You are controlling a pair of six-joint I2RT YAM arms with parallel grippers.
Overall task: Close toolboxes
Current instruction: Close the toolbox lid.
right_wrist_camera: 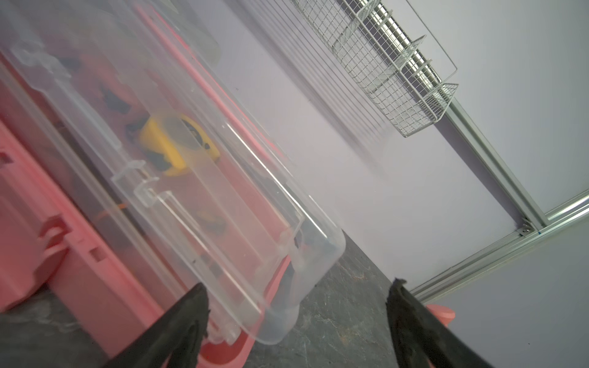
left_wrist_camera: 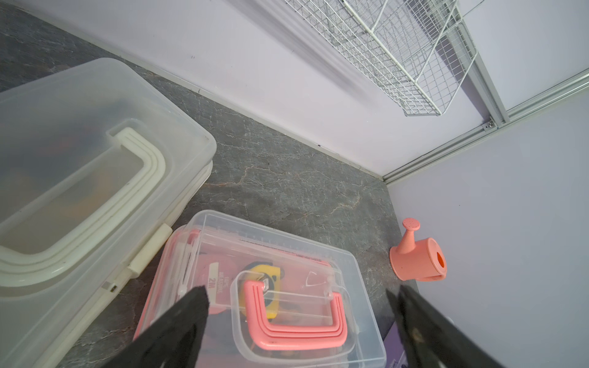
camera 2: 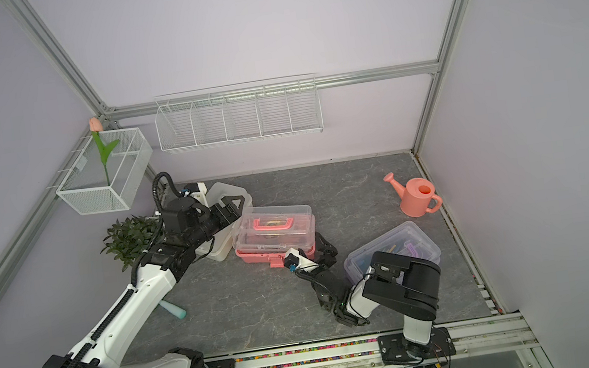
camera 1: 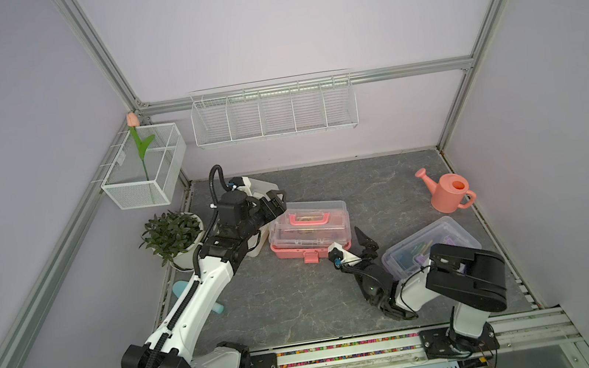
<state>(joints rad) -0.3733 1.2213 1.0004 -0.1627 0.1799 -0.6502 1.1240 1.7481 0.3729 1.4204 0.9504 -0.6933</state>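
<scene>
The pink toolbox (camera 1: pixel 308 229) (camera 2: pixel 274 230) stands mid-table with its clear lid not fully closed and its pink handle (left_wrist_camera: pixel 296 328) folded flat; a pink latch (camera 1: pixel 310 256) sticks out at its front. My left gripper (camera 1: pixel 275 202) (left_wrist_camera: pixel 301 290) hovers open over its left end. The white toolbox (camera 1: pixel 266 186) (left_wrist_camera: pixel 95 178) sits behind my left arm, lid down. My right gripper (camera 1: pixel 366 245) (right_wrist_camera: pixel 299 284) stands open at the pink toolbox's (right_wrist_camera: pixel 95 255) front right corner, holding nothing. The purple toolbox (camera 1: pixel 429 248) (camera 2: pixel 391 253) lies to the right, partly hidden by my right arm.
A pink watering can (camera 1: pixel 449 193) stands at the back right. A potted plant (camera 1: pixel 172 234) sits at the left edge, and a teal object (camera 1: pixel 183 288) lies under my left arm. White wire baskets (camera 1: pixel 274 112) and a mesh basket (camera 1: pixel 146 169) hang on the walls.
</scene>
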